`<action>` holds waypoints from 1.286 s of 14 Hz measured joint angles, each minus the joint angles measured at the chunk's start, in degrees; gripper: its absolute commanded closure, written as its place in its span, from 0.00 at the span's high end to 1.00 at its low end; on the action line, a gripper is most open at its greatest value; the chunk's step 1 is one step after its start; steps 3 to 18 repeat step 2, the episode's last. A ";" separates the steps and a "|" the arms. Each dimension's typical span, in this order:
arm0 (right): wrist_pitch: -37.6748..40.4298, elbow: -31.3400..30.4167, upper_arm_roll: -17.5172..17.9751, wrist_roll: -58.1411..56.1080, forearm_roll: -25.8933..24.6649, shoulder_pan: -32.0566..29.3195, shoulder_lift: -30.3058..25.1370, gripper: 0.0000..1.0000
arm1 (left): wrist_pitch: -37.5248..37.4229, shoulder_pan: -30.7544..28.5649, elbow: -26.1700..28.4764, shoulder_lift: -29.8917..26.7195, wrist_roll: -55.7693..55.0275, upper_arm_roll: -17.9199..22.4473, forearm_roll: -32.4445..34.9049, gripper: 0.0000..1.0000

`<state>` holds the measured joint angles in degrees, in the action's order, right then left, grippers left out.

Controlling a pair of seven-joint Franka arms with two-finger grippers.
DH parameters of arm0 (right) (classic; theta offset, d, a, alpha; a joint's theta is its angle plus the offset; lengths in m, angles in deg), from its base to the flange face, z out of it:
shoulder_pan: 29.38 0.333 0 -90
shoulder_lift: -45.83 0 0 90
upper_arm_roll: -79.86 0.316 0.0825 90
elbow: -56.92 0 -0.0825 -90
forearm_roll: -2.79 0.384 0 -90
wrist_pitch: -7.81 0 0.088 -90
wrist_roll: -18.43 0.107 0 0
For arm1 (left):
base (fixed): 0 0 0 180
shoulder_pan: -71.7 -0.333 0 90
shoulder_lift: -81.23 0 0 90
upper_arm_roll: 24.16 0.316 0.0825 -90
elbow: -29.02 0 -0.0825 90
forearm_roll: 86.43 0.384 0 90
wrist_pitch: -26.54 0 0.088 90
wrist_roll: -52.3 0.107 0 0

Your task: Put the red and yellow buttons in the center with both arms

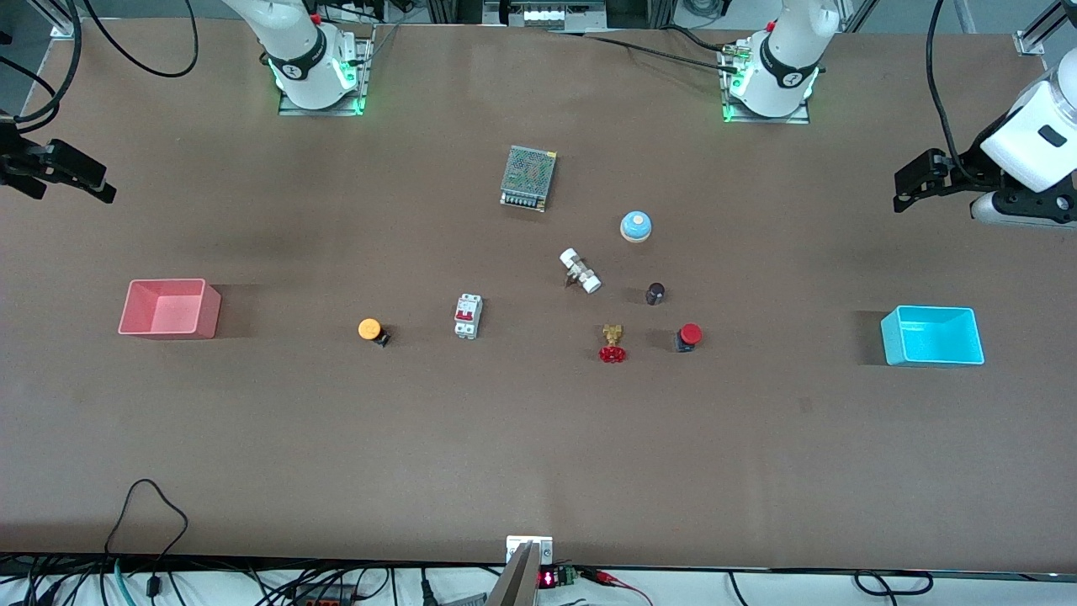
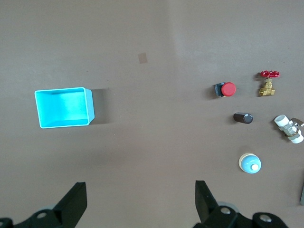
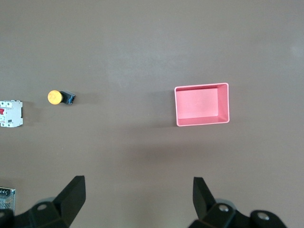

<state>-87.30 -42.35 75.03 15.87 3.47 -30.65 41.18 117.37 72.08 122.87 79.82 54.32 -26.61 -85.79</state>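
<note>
Front view alone pairs yellow button [image 1: 370,329] — red button [image 1: 689,336]

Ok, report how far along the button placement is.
Neither gripper holds anything: the left gripper hangs open above the blue bin's end of the table, the right gripper open above the pink bin's end. The yellow button lies beside the circuit breaker, the red button beside the red-handled valve. They lie apart, either side of the middle; whether that counts as centred is unclear.
</note>
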 measured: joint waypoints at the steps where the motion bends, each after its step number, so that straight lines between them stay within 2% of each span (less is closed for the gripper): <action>1: 0.04 0.00 0.00 0.00 -0.01 0.00 0.00 1.00 | -0.10 0.02 -0.15 0.00 0.07 0.00 0.00 1.00; 18: 0.09 0.00 0.00 0.00 -0.01 0.00 0.00 1.00 | -0.19 0.04 -0.32 0.00 0.14 -0.01 0.00 1.00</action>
